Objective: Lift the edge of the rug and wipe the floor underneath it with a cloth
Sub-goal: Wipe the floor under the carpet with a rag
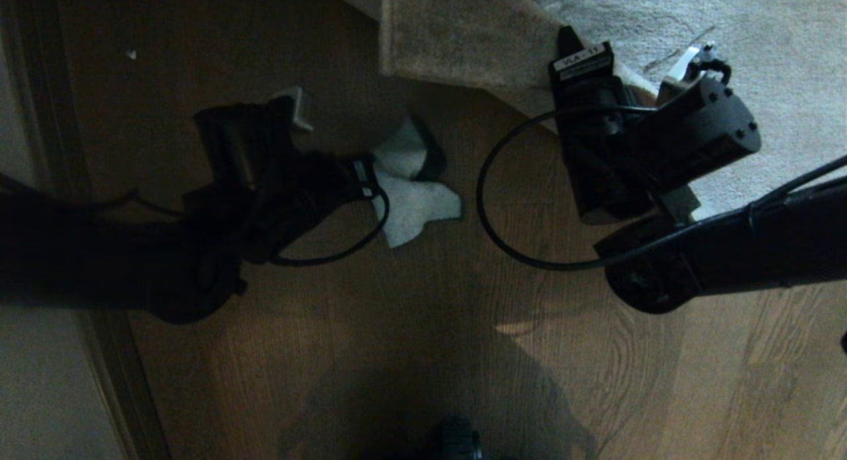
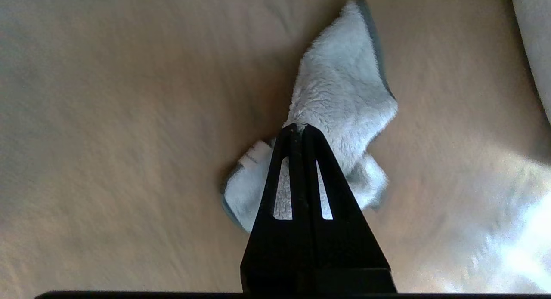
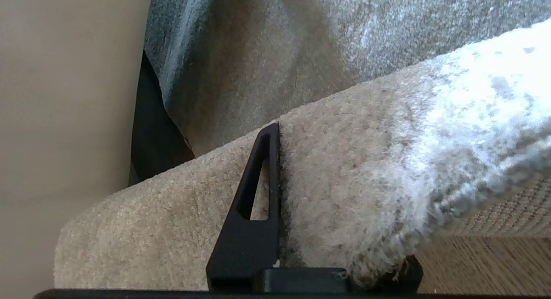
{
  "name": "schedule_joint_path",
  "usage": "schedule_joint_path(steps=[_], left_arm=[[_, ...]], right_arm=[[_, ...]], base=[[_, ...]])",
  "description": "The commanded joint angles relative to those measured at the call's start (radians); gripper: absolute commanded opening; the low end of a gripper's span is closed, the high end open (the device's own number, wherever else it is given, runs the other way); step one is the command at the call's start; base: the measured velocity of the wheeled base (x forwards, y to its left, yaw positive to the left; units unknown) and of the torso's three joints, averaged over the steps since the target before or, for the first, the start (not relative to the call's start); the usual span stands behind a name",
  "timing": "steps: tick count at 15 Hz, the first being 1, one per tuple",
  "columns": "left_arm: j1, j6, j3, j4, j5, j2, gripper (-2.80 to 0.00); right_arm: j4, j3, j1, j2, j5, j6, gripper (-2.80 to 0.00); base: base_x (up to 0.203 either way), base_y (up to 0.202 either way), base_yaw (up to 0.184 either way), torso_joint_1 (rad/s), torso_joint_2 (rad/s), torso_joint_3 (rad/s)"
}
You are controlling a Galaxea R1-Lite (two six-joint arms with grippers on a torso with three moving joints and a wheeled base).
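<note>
Closest to me, bare brown wood-grain floor (image 1: pixel 370 327) fills the lower part of the head view, with the robot's own shadow across it. A little farther out, my left gripper (image 2: pixel 300 129) reaches in from the left with its two black fingers pressed together on a fold of the cloth (image 1: pixel 413 195), a small pale grey-green terry rag that lies crumpled against the planks. In the left wrist view the cloth (image 2: pixel 340 97) runs long and narrow away from the fingertips, one tail stretching ahead and a shorter bunch trailing beneath the fingers. On the other side, my right gripper (image 3: pixel 301 213) is clamped narrowly on the rug edge (image 3: pixel 344 170); one black finger shows on top of the pile and the other is hidden below it, so the plush border rides lifted off the floor with its woven backing visible. Farthest away in the head view, the raised rug edge (image 1: pixel 456 43) and its square corner hang just beyond the cloth, and the rest of the rug spreads to the right. The relation I steer by: the uncovered strip lies straight ahead of the cloth, away from me and toward the rug, and the left arm is the nearer one, so I judge the next stroke should push forward under the lifted border
</note>
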Motion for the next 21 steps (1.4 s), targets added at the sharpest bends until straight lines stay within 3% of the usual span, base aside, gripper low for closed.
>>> schedule_joint_path(steps=[1, 11, 21], left_arm=[[0.042, -0.002, -0.021, -0.005, -0.013, -0.006, -2.80], [0.157, -0.002, 0.009, 0.006, -0.016, -0.112, -2.80], [0.325, -0.001, 0.265, 0.004, -0.068, -0.313, -2.80]], right_arm=[[-0.048, 0.000, 0.005, 0.003, -0.002, 0.004, -2.80], [-0.048, 0.002, 0.017, -0.003, -0.002, 0.004, -2.80], [-0.048, 0.003, 0.035, 0.000, -0.001, 0.004, -2.80]], base=[[0.000, 0.000, 0.000, 0.000, 0.00, 0.000], [0.000, 0.000, 0.000, 0.000, 0.00, 0.000], [0.000, 0.000, 0.000, 0.000, 0.00, 0.000]])
